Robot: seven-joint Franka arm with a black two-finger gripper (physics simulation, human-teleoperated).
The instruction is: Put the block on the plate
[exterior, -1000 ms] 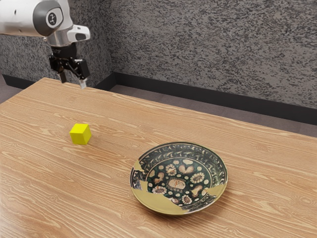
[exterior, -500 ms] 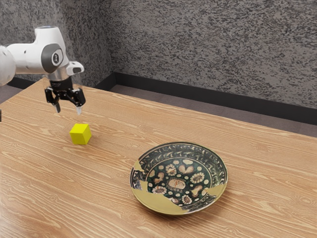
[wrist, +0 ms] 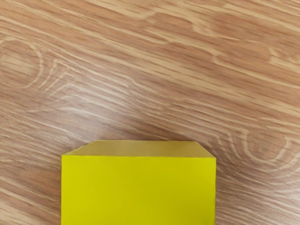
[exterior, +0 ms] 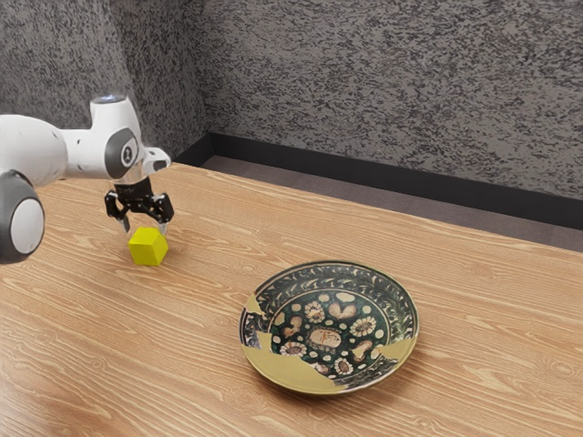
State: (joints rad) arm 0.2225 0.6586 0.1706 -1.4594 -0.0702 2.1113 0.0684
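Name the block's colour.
The block is yellow; the wrist view shows it best.

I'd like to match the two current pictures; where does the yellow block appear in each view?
Exterior view: the yellow block is toward the view's left, about halfway down, right beneath my gripper.
Wrist view: the yellow block looms large and close, cut off by the picture's edge.
Shared landmark: the wood-grained tabletop, seen beside the block in both.
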